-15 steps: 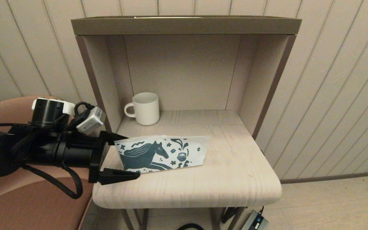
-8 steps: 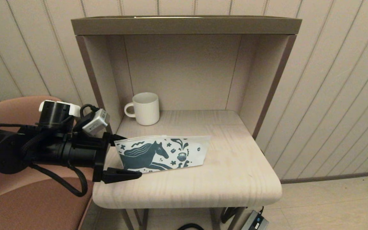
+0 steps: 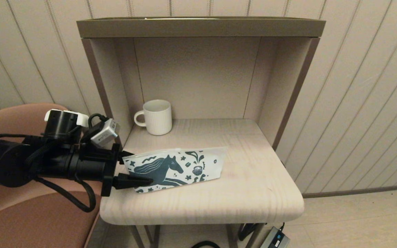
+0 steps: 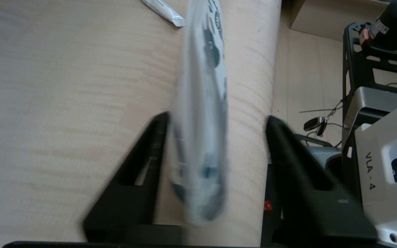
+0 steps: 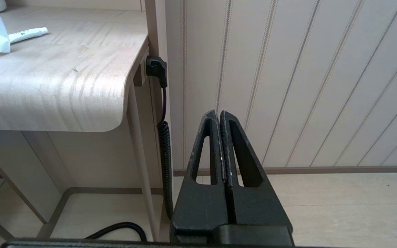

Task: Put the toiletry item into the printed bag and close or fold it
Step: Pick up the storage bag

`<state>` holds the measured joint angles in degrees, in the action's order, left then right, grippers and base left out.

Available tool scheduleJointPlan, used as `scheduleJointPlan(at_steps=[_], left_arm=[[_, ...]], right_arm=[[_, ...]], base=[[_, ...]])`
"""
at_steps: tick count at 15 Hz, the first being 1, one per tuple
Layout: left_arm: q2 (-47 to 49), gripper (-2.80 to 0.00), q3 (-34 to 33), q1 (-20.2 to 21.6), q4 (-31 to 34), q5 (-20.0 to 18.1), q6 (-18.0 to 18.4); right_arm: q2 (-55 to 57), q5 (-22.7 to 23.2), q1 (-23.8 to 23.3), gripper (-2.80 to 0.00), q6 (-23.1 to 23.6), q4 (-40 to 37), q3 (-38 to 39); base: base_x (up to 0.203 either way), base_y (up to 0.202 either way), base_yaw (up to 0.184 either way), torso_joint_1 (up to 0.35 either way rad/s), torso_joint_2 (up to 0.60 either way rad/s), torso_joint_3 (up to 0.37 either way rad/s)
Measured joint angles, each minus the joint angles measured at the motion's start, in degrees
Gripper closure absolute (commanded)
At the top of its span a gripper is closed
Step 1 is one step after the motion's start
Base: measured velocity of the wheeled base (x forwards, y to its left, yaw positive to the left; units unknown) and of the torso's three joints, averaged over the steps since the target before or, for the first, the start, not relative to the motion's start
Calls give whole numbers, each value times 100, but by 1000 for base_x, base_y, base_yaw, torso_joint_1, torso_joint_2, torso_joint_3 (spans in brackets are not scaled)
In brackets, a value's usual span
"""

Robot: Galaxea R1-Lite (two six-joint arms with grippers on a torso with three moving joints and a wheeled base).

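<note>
The pale wooden table (image 3: 253,193) is seen under a boxy shelf (image 3: 198,27), a white ribbed mug (image 3: 156,117) set at its back left. The printed bag (image 3: 176,168) is stood on edge near the table's front left; behind it a white tube (image 5: 28,34) is laid flat. The bag's left end is straddled by the left gripper (image 3: 131,167), its jaws partway in, one finger against the cloth, the other apart. The right gripper (image 5: 222,137) is parked low beside the table, jaws pressed together.
</note>
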<state>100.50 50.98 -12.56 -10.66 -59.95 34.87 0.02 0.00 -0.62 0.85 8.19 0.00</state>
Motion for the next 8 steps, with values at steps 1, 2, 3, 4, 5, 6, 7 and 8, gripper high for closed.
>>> scheduleJointPlan(at_steps=[1,2,3,4,5,6,7,8], left_arm=[[2,0,0,0,6,0,0],[2,0,0,0,11,1,-2],[2,0,-2,0,18,-2,1],[3,0,-2,-4,33,-7,-6],[2,0,-2,-10,39,-7,-9],[-11,0,-5,-15,50,-10,-9],[-33,0,-5,-21,79,-21,-18],[-74,0,9,-28,155,-27,-22]], right_arm=[[0,0,0,0,0,1,0],[0,0,0,0,0,-1,0],[0,0,5,0,0,1,0],[0,0,5,0,0,-1,0],[0,0,5,0,0,-1,0],[0,0,5,0,0,-1,0],[0,0,5,0,0,-1,0],[0,0,5,0,0,-1,0]], base=[[0,0,0,0,0,0],[0,0,0,0,0,0],[0,0,0,0,0,0],[0,0,0,0,0,0],[0,0,0,0,0,0],[0,0,0,0,0,0],[0,0,0,0,0,0],[0,0,0,0,0,0]])
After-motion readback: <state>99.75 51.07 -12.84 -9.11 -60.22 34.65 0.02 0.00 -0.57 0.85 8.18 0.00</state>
